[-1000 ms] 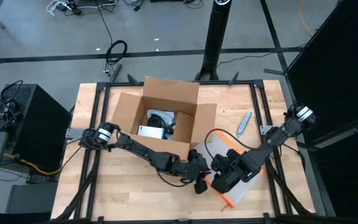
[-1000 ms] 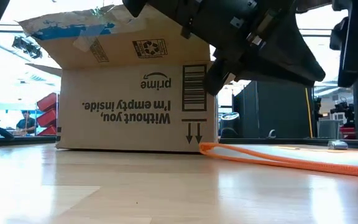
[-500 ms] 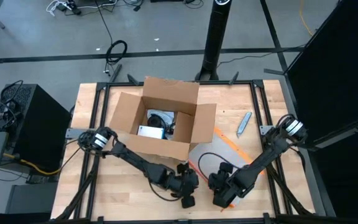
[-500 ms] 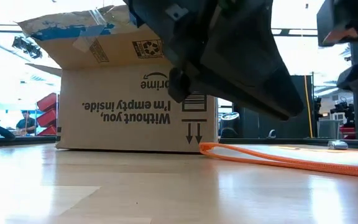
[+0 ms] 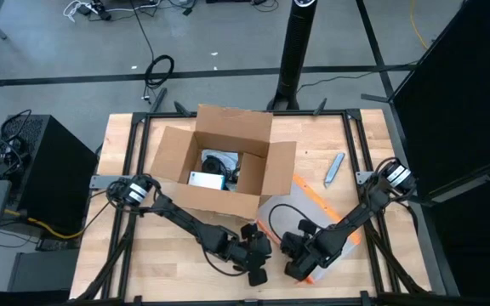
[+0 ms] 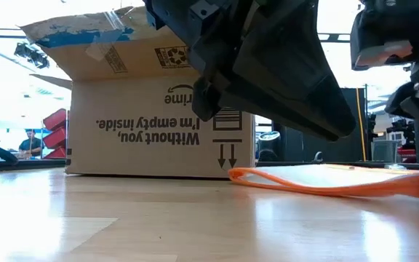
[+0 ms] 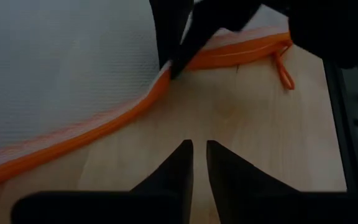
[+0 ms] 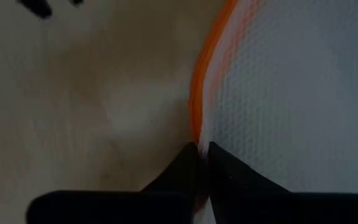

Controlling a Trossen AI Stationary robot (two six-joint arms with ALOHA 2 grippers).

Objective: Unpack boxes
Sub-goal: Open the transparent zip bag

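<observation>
Low in the high view, my right claw (image 5: 299, 270) had pinched shut on the orange edge of the pouch (image 8: 278, 81), lifting it slightly. The left claw (image 5: 257, 274), closed and empty, hovered beside it. Mid-desk (image 5: 164, 255), the box (image 5: 228, 161) sat open; light, stiff cardboard, I judged, best gripped by a flap. Room lay at lower left.

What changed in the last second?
The right gripper drew back toward the table's near edge and closed its jaws on the orange edge of the flat clear plastic pouch. The left gripper retreated too, shut and empty. The brown cardboard box stayed put.
</observation>
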